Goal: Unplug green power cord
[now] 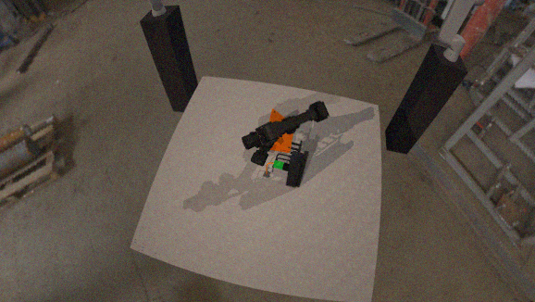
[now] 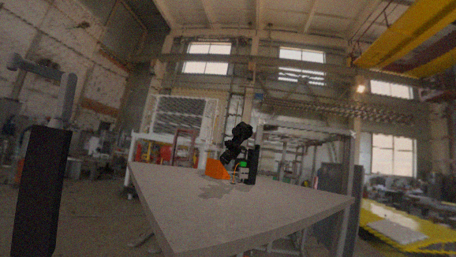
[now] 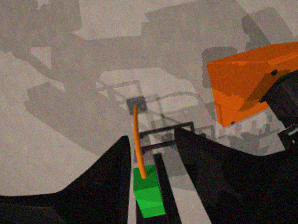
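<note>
The green plug (image 1: 279,164) (image 2: 243,164) (image 3: 148,195) sits above pale blocks, beside a tall black upright block (image 1: 296,170) (image 2: 254,165). Which part is the power strip is too small to tell. An orange cord (image 3: 136,135) runs from the plug down to a small dark grey piece (image 3: 136,104) on the table. My gripper (image 3: 152,137) is partly open and empty. In the wrist view the plug shows between the two black fingers, below the line of their tips, with space on both sides; contact cannot be seen. The top view shows the hand just left of the plug.
An orange wedge-shaped piece (image 1: 282,144) (image 2: 215,169) (image 3: 240,85) stands close to the plug, partly under my arm. Thin black rails (image 1: 296,144) (image 3: 167,129) stick out beside the plug. The table (image 1: 278,245) (image 2: 237,221) carries the whole setup.
</note>
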Controlling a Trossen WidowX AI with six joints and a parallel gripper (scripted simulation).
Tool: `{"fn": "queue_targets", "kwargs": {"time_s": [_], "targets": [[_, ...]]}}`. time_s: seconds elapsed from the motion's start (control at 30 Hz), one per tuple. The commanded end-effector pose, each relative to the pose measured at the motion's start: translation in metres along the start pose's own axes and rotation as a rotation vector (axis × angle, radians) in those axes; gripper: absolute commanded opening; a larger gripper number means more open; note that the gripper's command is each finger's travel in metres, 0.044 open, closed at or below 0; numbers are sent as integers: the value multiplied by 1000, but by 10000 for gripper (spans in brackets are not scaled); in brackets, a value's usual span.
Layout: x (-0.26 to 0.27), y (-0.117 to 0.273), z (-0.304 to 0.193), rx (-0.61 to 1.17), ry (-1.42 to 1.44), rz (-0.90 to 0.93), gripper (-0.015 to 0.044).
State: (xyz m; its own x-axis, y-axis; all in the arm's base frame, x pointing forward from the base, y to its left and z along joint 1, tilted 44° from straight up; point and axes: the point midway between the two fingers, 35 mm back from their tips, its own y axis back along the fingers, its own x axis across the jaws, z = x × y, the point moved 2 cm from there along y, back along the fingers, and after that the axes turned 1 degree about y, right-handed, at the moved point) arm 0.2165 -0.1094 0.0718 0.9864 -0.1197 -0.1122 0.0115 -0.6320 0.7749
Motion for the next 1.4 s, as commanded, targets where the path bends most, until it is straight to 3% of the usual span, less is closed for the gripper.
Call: {"fn": "queue_targets", "kwargs": {"time_s": [0.0, 1.37], "targets": [[15, -5, -27, 67, 72, 4, 160], [12, -9, -67, 69, 72, 4, 160]]}}
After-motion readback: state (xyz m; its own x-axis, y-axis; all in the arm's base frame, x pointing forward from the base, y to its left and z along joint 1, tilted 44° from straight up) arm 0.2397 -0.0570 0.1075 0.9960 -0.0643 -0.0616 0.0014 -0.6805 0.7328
